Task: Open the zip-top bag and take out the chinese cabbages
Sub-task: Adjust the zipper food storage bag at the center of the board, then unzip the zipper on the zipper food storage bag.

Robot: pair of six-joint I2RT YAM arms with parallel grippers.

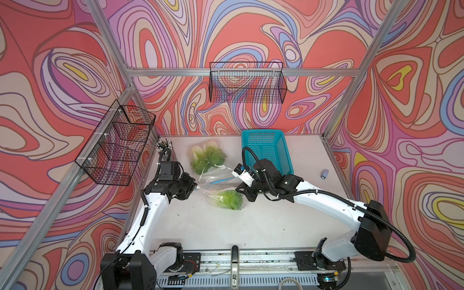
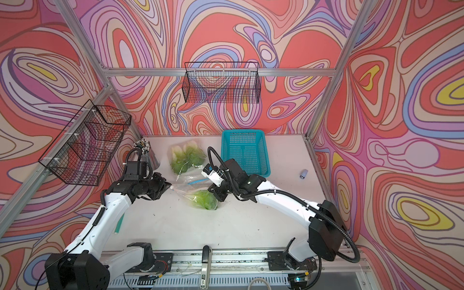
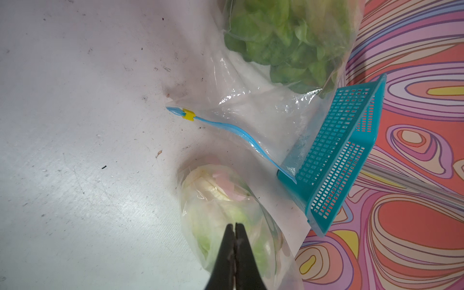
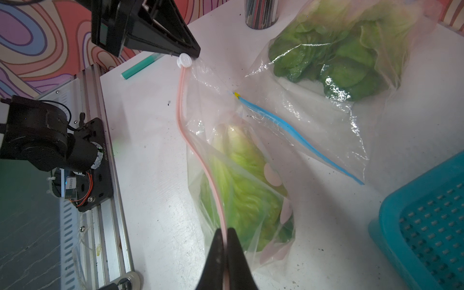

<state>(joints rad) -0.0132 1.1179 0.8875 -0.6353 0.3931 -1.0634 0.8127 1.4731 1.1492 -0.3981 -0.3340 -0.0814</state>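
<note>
My right fingers (image 4: 216, 256) are clamped tight on the pink zip strip (image 4: 200, 160) of the zip-top bag (image 4: 200, 130), and the strip runs straight between them. My left fingers (image 3: 226, 253) are closed too, with the tips right up against the white slider (image 4: 184, 61) at the other end of that strip. Honestly I can't tell if they've actually pinched it or are just touching it.

Everything sits on the white table (image 1: 251, 226). The teal basket (image 1: 266, 143) is at the far side, just beyond my right arm. My bag lies mid-table, its zip edge strung between my two sets of fingers. From here the pink strip reads as one single line.

There's one chinese cabbage (image 4: 241, 190) inside it, lying alongside the strip. The pale base points toward my left fingers and the leafy end toward my right ones.

Just behind is a second bag (image 4: 313, 120), touching mine. It has more cabbage heads (image 4: 339, 62) bunched at its far end, and these are darker green. Its blue strip (image 4: 288, 128) faces my bag, with a tiny yellow slider (image 4: 236, 95) at one end.
</note>
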